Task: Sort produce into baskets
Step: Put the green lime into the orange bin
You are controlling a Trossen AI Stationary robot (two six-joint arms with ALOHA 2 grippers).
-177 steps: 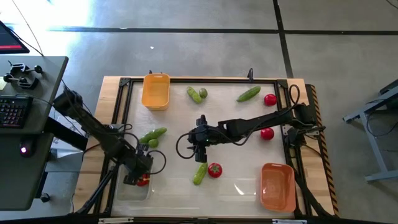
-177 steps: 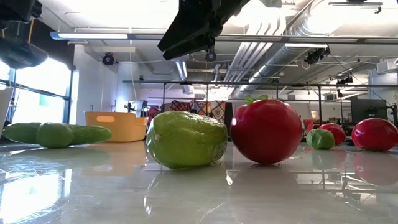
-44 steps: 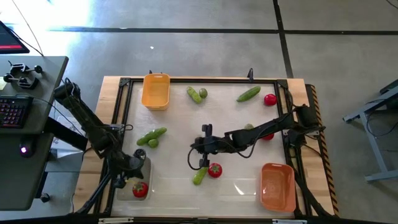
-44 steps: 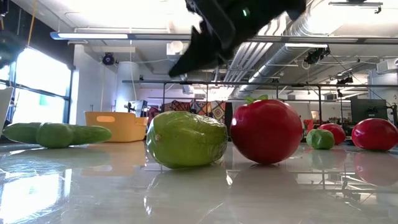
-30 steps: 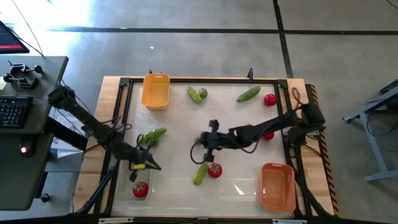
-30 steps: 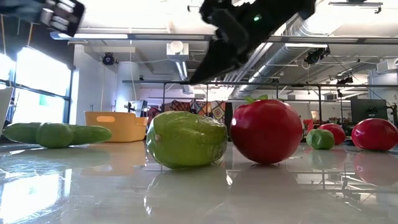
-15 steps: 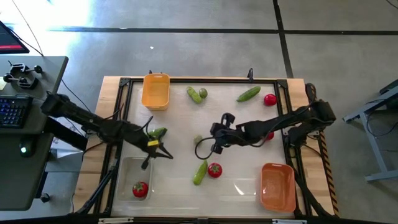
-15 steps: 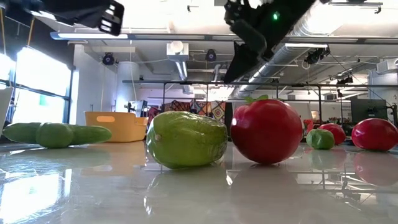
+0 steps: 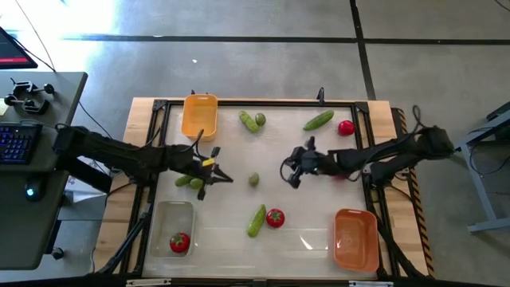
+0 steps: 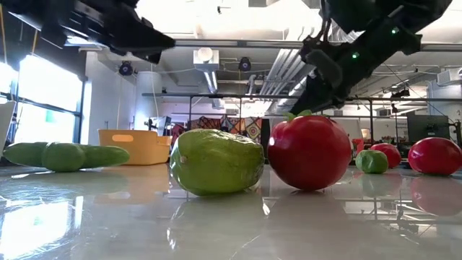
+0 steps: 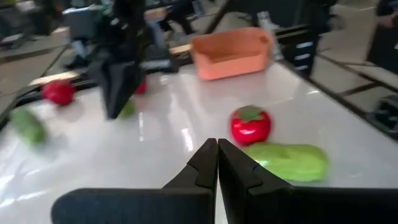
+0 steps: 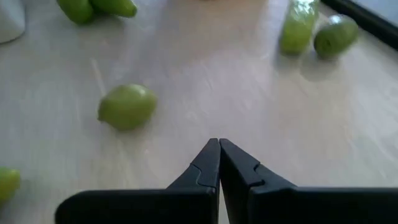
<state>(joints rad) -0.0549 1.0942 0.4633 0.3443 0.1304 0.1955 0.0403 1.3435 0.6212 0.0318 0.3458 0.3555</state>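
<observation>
My left gripper [image 9: 218, 177] is shut and empty above the table's middle left, beside a cucumber and lime [image 9: 190, 182]. My right gripper [image 9: 288, 172] is shut and empty right of the middle; a lime [image 9: 253, 179] lies on the table between the two and shows in the right wrist view [image 12: 127, 106]. A cucumber [image 9: 256, 220] and a tomato [image 9: 275, 217] lie nearer the front. The clear basket [image 9: 159, 215] at the near left holds one tomato [image 9: 179, 241]. The yellow-orange basket [image 9: 199, 116] stands far left, the darker orange basket [image 9: 355, 239] near right.
A cucumber [image 9: 249, 121] and a lime [image 9: 260, 119] lie at the far middle, a cucumber [image 9: 318, 120] and a tomato [image 9: 345, 127] at the far right. Another tomato [image 9: 341, 173] shows partly under my right arm. A raised frame [image 9: 263, 103] borders the table.
My left gripper has gone from beside the clear basket toward the far edge and the table's middle; the tomato stays in that basket. My right gripper has drawn back toward the right edge, and the lime it had stood over now lies uncovered in the middle.
</observation>
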